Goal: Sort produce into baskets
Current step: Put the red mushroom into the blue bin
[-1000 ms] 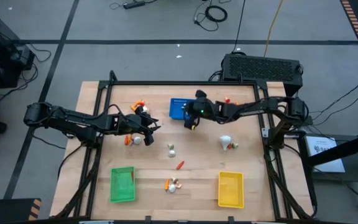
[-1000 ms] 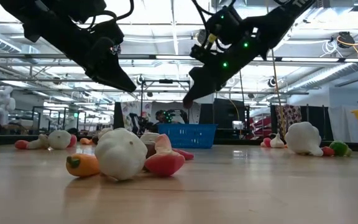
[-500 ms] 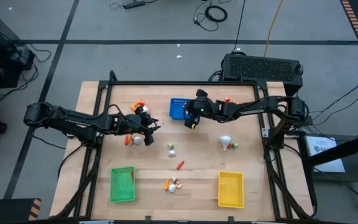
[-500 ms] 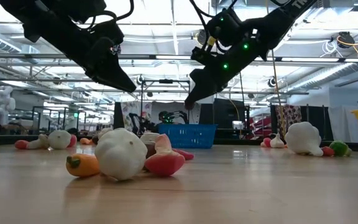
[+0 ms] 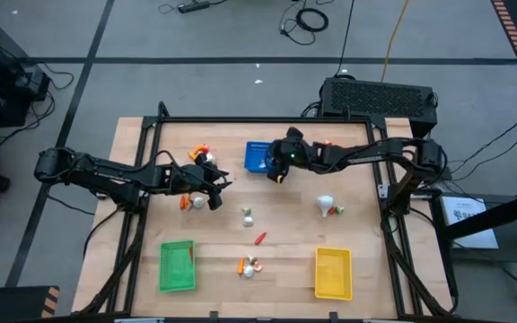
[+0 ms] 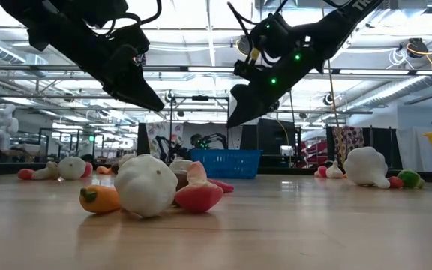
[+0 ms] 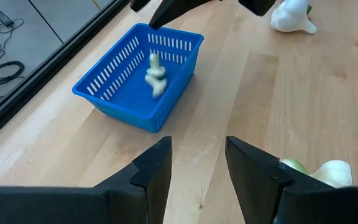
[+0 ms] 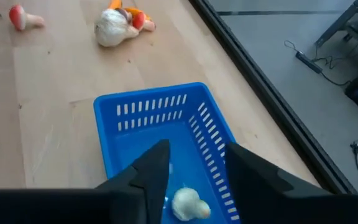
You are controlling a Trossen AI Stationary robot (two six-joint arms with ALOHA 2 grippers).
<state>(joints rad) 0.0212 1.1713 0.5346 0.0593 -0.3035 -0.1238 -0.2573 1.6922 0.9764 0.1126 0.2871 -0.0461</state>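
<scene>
My right gripper (image 5: 277, 176) (image 8: 196, 169) hangs open over the blue basket (image 5: 258, 154) (image 8: 142, 134). A small white garlic-like piece (image 8: 188, 204) (image 7: 155, 72) shows inside the basket below its fingers, blurred in the left wrist view. My left gripper (image 5: 220, 184) (image 7: 197, 163) stands open with nothing between its fingers, above the table left of the blue basket, next to a cluster of produce (image 5: 193, 202). The green basket (image 5: 177, 266) and the yellow basket (image 5: 333, 273) stand near the front edge.
Loose produce lies about: a white bulb with red and green pieces (image 5: 329, 206), a white piece (image 5: 248, 215), a red stick (image 5: 259, 238), a small pile (image 5: 249, 266) between the front baskets, and orange pieces (image 5: 202, 152) at the far left. A black frame (image 5: 267, 120) rims the table.
My right gripper has opened above the blue basket and rolled a little, staying in place. The white piece now shows loose inside the basket. My left arm has kept still.
</scene>
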